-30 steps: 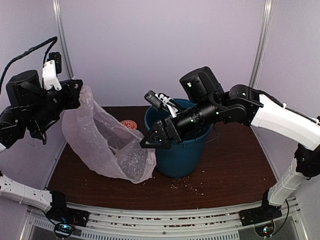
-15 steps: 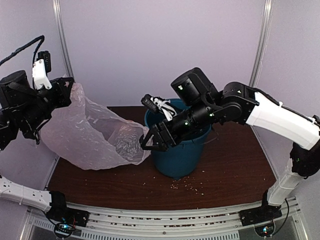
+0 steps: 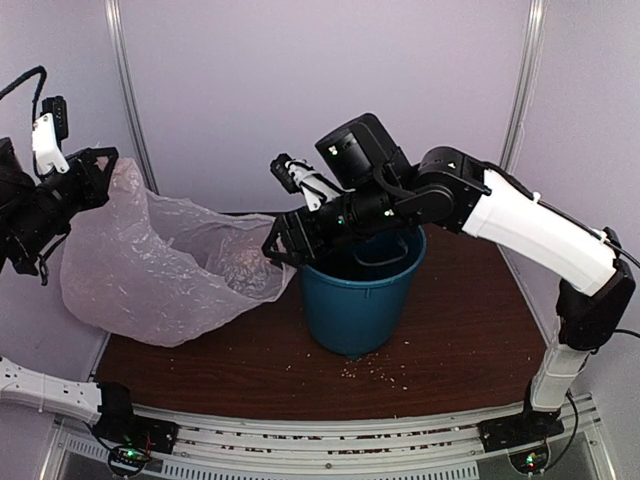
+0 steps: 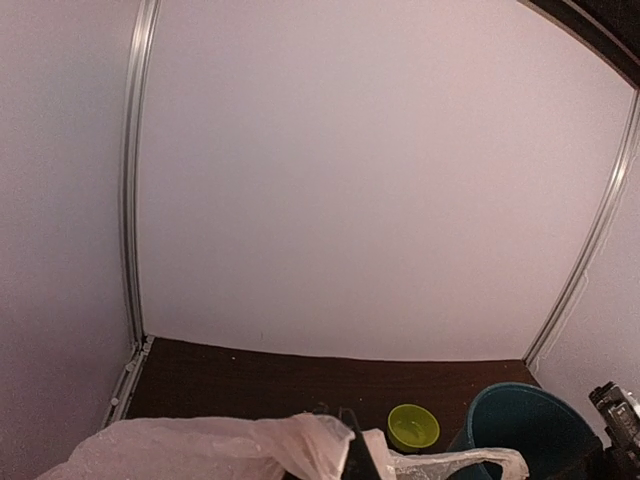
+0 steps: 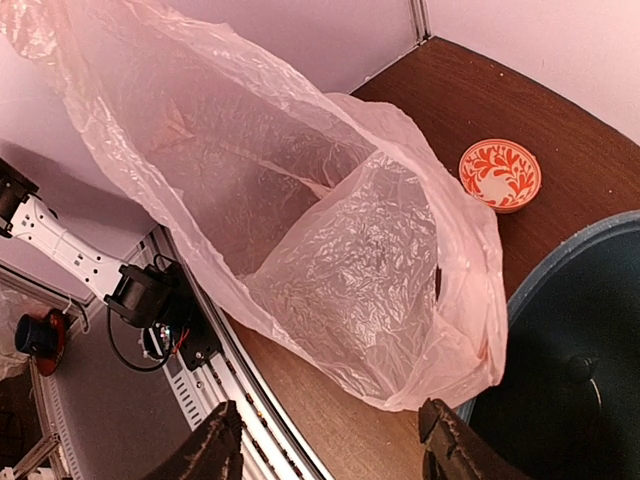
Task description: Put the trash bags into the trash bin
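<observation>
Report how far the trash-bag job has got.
Done: the left pincer is shut on the bag, holding one edge high. In hand: the right pincer, open, faces the bag's mouth beside the bin. Left: the whole bag lies outside the bin and must go in.

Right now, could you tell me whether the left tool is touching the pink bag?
Touching. In the top external view the pink bag hangs from the shut left tool, its upper edge pinched there.
</observation>
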